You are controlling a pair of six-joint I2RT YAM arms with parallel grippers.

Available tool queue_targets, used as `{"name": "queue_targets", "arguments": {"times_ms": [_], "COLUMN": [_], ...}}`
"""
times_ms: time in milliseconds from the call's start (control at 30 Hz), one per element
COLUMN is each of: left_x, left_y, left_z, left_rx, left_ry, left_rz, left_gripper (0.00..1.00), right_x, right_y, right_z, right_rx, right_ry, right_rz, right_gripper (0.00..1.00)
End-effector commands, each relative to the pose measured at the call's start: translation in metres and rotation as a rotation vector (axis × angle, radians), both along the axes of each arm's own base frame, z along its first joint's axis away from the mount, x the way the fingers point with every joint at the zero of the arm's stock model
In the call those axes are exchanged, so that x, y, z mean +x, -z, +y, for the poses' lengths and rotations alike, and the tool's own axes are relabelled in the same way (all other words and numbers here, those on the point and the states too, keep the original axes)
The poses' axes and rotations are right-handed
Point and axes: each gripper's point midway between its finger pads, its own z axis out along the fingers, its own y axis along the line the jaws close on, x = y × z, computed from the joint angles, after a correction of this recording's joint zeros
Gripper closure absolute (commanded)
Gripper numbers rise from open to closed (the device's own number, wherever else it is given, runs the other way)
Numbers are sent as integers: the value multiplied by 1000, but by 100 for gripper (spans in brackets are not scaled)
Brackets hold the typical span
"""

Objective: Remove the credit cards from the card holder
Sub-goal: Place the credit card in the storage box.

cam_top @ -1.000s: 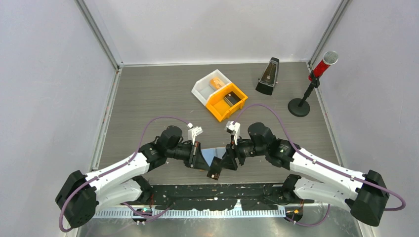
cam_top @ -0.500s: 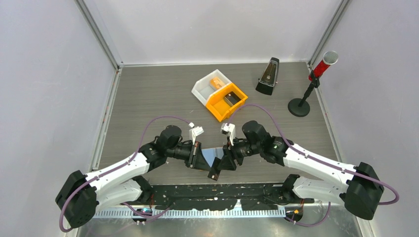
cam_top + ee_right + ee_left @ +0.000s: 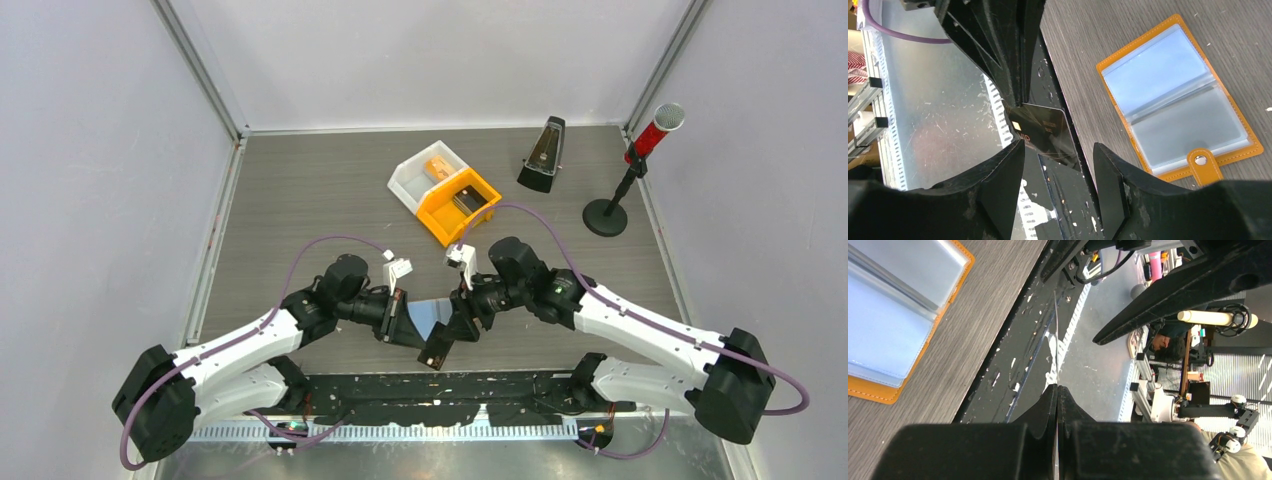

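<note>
The card holder (image 3: 1173,95) lies open on the table, an orange wallet with pale blue and clear sleeves and its tab toward the right side; it also shows in the top view (image 3: 432,312) and the left wrist view (image 3: 893,315). A black credit card (image 3: 1040,132) with gold print hangs over the table's near edge. My left gripper (image 3: 1057,386) is shut on it, and only the card's thin edge (image 3: 1055,340) shows there. My right gripper (image 3: 1058,145) is open, its fingertips on either side of the card's free end without touching it. From above, the card (image 3: 436,348) sits between both grippers.
An orange bin (image 3: 458,205) and a white bin (image 3: 420,172) with an orange item stand at mid-table. A metronome (image 3: 541,155) and a red microphone (image 3: 652,130) on a stand are at the back right. The black mounting rail (image 3: 450,400) runs along the near edge.
My right arm has shifted a little to the left, its gripper staying around the card. The left arm and the card have stayed put.
</note>
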Motion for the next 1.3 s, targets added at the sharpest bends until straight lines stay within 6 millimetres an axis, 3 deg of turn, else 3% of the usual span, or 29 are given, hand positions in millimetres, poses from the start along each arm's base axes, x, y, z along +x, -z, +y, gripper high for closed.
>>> {"name": "queue_targets", "arguments": {"times_ms": [0,167,433,500,600,733,800,900,1100,1167,1267], "left_x": [-4,-3,-3,-3,-4,6,15,30,58,63,71], "left_y": [-13,-12,-14,-15,-14,-6,-3,-4,-23,-33,-43], "left_z": [-1,-2,-4,-3,-2,3,5,10,33,41,60], "left_rx": [-29,-34,-61,-60,-42,28,56,115,205,219,278], "left_ry": [49,54,53,56,58,-5,-59,-135,-311,-358,-426], "left_rz": [-39,-39,-52,-51,-46,-69,-86,-126,-255,-291,-360], "left_gripper": [100,100,100,100,100,99,84,54,22,5,1], "right_x": [5,4,2,2,2,8,12,15,28,34,47], "right_y": [-12,-18,-5,-4,-7,-14,-16,-21,-21,-15,-7], "right_z": [7,13,23,24,25,21,17,14,9,9,9], "right_rx": [23,58,61,65,82,130,144,176,177,157,134], "right_ry": [-23,-47,-88,-90,-76,-22,9,38,116,156,225], "right_rz": [-19,-21,34,39,52,57,65,62,111,137,149], "right_gripper": [40,41,45,51,75,94,95,95,95,95,95]}}
